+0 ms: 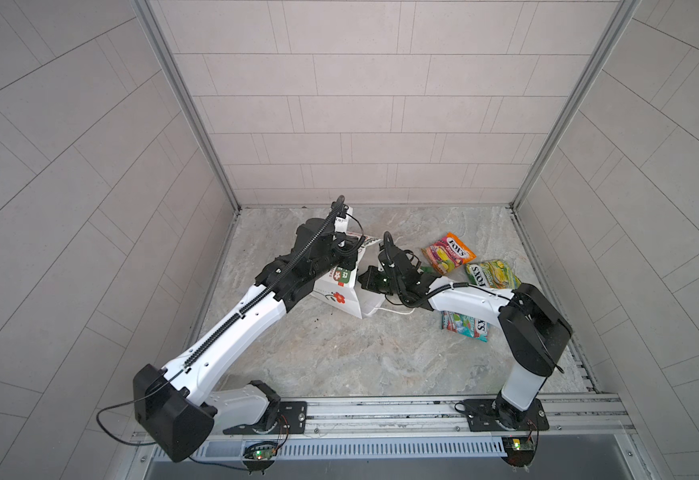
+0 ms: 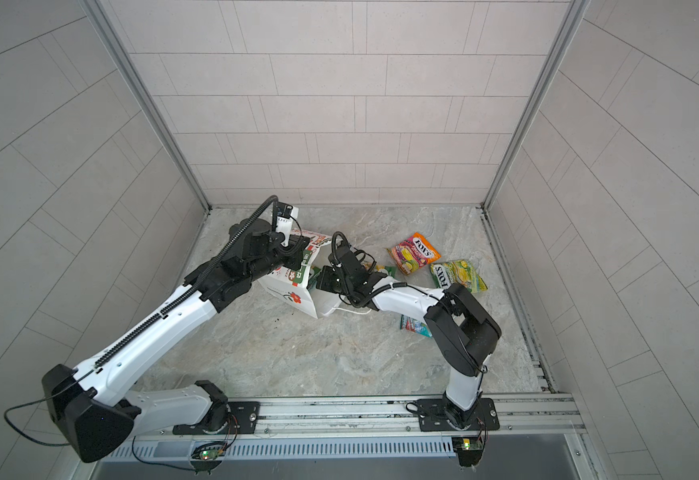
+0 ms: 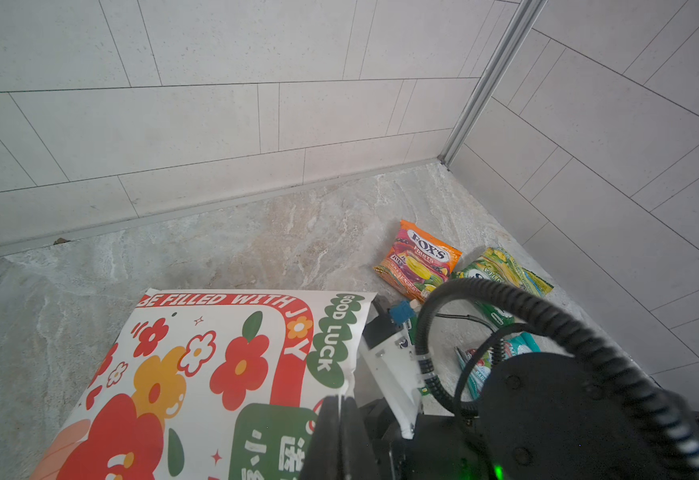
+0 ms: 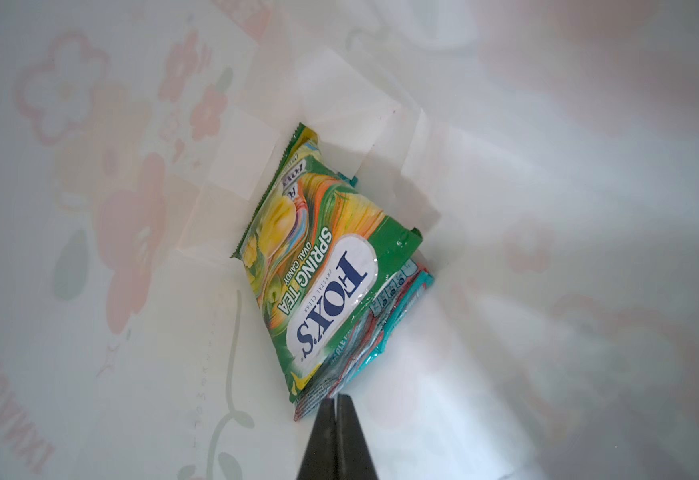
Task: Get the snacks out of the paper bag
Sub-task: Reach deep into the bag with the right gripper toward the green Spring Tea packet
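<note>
Pouches are lying stacked deep inside the paper bag [image 4: 505, 199], a green pouch [image 4: 318, 266] over a teal-red pouch [image 4: 389, 316]. My right gripper [image 4: 336, 401] is sitting inside the bag and pointing at the near corner of the teal-red pouch, jaws closed and empty. My left gripper [image 3: 336, 411] is clamping the bag's rim. Behind the right gripper, outside the bag, an orange pouch [image 1: 447, 251], a second green pouch [image 1: 492, 274] and a second teal pouch [image 1: 462, 326] are resting on the table [image 1: 339, 353].

Pale grey tile walls [image 1: 360, 104] on three sides, staggered joints. Aluminium corner posts [image 1: 189, 108] run down to floor [image 1: 339, 357], which is grey-beige marble look, few dark specks. Metal rail [image 1: 381, 409] along near edge. Light pretty soft, even.
</note>
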Robot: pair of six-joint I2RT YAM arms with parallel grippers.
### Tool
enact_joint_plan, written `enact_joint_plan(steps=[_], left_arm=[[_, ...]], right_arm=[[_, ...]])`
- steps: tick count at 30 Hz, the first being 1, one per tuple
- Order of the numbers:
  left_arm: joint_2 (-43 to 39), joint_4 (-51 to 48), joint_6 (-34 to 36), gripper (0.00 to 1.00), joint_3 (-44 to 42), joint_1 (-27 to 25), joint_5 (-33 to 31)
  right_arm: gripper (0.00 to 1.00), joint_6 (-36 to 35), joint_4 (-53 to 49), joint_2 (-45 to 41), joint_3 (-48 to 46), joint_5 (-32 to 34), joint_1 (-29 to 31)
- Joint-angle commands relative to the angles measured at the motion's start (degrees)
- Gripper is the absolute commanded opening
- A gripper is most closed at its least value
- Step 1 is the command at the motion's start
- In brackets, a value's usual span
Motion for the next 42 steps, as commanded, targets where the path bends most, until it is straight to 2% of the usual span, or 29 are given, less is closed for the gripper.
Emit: enact_joint_plan(steps=[1, 8, 9, 10, 11, 17, 28, 42], left_arm=[[-0.15, 0.19, 0.54, 0.00, 0.62, -0.10, -1.57], [-0.22, 0.30, 0.38, 0.00, 0.75, -0.10, -0.20], [-0.24, 0.44, 0.30, 0.00, 0.74, -0.07, -0.06], [-0.32, 0.52, 0.34, 0.00, 0.63, -0.10, 0.05], [-0.44, 0.51, 0.36, 0.00, 0.62, -0.15, 0.08], [-1.04, 0.47, 1.45, 0.00, 0.53, -0.21, 2.81], [-4.94, -1.76, 9.96, 0.00, -1.73, -0.55, 5.50], [-5.98, 3.73, 6.83, 0.00, -4.97, -0.47, 6.15]], right_arm=[[0.00, -1.26, -1.59, -3.23, -1.46, 1.96, -0.85], [0.00, -3.11, -5.31, -3.55, -0.64, 0.86, -1.10], [0.04, -3.19, -5.55, -3.06, -0.30, 0.37, -0.82], [0.15, -3.36, -6.05, -2.58, 0.11, 0.22, -0.46], [0.22, -3.76, -6.34, -2.16, 0.43, 0.45, 0.19], [0.31, -6.55, -8.75, -0.82, 1.62, 1.96, 3.45], [0.39, -6.45, -13.46, 2.94, 6.18, 8.68, 7.33], [0.37, 2.03, -7.20, 8.74, 8.37, 11.23, 7.43]])
